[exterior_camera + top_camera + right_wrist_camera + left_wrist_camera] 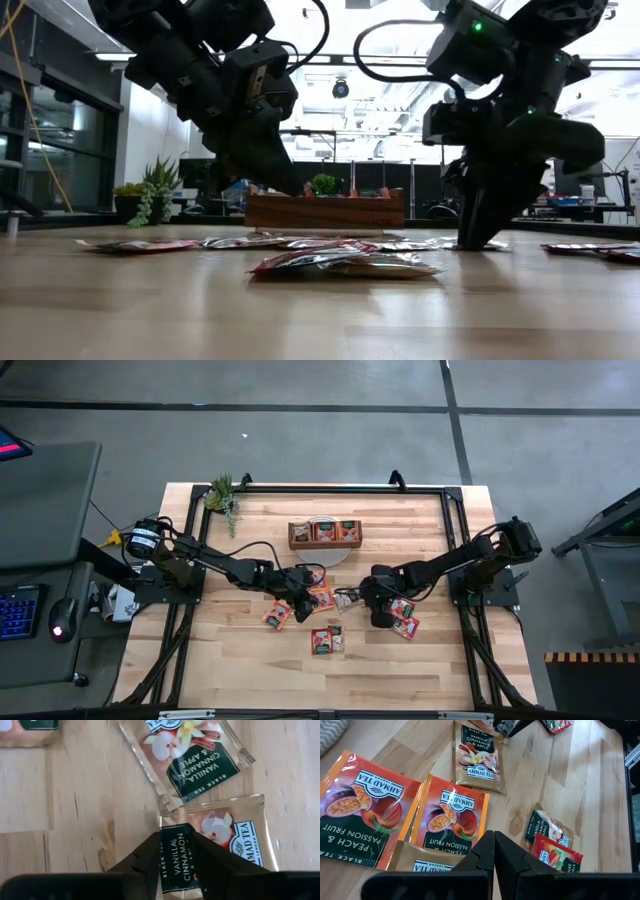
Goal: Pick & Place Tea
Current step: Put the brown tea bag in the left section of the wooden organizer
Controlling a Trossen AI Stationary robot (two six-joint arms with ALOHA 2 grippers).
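High view. My right gripper [383,616] is down on the worktop a little right of centre, among loose tea sachets [322,641] scattered across the middle. My left gripper [302,586] hovers over its own cluster just left of centre. The wooden tray [325,543] sits toward the far edge with sachets already filed in its compartments, which I take as the destination. A small potted plant [222,492] stands at the far left corner.

Low view. My right fingers reach the tabletop at the sachet layer; my left gripper hangs just above it. The sachets lie flat and thin, so a pinch has to come in at an edge.

Left wrist view. My left fingers [495,851] are clenched together on nothing, above two peach and passion fruit sachets [451,817]. A vanilla cinnamon apple sachet [475,757] lies beyond. Judged: this arm waits.

Right wrist view. My right fingers [149,857] straddle one edge of a vanilla cinnamon sachet [225,835], partway closed around it. I cannot tell whether the pinch is secure yet. A second vanilla cinnamon apple sachet [192,757] lies just beside, corner touching, so a lift could drag it.
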